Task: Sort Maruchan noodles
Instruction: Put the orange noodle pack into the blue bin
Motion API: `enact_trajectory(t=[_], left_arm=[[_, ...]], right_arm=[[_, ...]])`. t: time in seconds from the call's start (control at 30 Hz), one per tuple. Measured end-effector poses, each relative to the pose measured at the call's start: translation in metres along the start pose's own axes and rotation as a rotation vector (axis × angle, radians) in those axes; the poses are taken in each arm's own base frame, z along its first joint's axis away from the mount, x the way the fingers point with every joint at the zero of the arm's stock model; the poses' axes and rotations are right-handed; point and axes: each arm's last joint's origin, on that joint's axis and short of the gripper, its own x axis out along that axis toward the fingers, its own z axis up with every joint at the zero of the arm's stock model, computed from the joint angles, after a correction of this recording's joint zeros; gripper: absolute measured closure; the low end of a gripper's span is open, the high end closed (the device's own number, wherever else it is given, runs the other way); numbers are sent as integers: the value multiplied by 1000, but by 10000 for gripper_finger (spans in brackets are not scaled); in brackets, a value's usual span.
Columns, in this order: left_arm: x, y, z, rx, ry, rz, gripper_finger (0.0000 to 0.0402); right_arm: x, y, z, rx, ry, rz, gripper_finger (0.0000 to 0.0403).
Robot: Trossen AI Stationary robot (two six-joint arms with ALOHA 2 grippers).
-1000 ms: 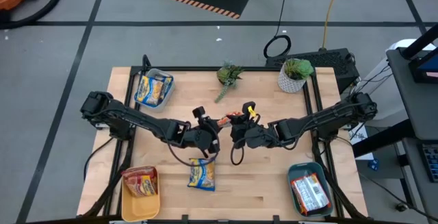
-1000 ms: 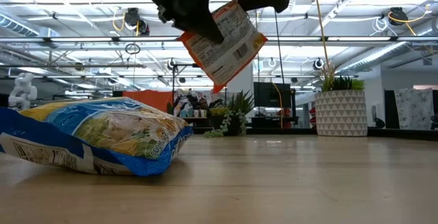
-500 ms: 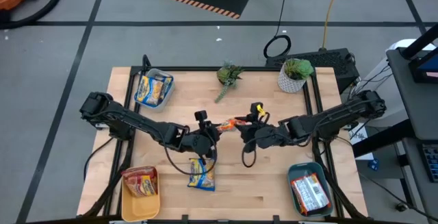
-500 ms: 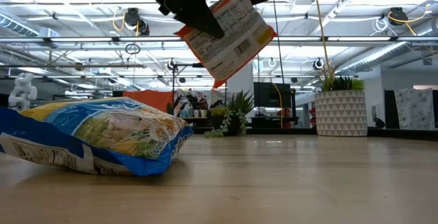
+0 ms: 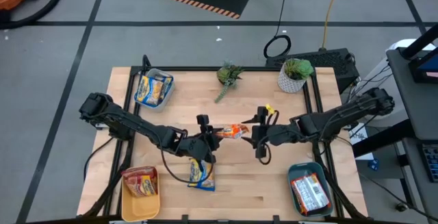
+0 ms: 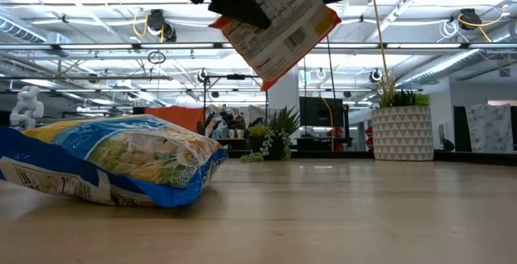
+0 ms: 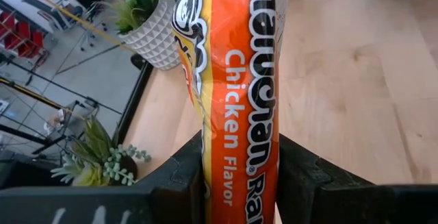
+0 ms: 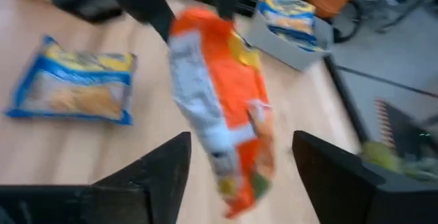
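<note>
An orange Maruchan noodles packet (image 5: pixel 233 131) hangs in the air over the table's middle, with my left gripper (image 5: pixel 209 137) shut on it. My right gripper (image 5: pixel 258 135) stands open just right of the packet, its fingers apart (image 8: pixel 239 183) and touching nothing. In the low view the packet (image 6: pixel 279 22) shows its white label side, tilted. A blue-and-yellow packet (image 5: pixel 200 173) lies flat on the table nearer the front edge. My left gripper pinches the orange packet at one end (image 7: pixel 239 183) between its two fingers (image 7: pixel 183 177). The fingers come from the table's left, slanting a little downward, and lie along the packet. The packet reaches out past them toward the right, tilted and lifted clear of the table.
A grey bin (image 5: pixel 155 89) at the far left holds a blue-and-yellow packet. A yellow bin (image 5: pixel 141 205) stands at the near left and a teal bin (image 5: pixel 309 172) at the near right, each with a packet. Two potted plants (image 5: pixel 229 75) (image 5: pixel 294 74) stand along the far edge.
My right gripper has opened, let go of the orange packet and drawn back toward the table's right edge. My left gripper keeps its hold and has rolled its wrist. The packet has turned with it and shifted a little to the right.
</note>
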Motion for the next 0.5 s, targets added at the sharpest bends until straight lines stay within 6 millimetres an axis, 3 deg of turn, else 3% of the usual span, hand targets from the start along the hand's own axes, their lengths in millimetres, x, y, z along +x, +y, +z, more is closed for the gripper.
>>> enact_trajectory(t=[0.17, 0.5], left_arm=[[0, 0, 0, 5, 2, 1, 275], [0, 0, 0, -6, 1, 1, 275]], right_arm=[[-2, 3, 3, 33, -37, 105, 143], [4, 19, 1, 56, -18, 51, 142]])
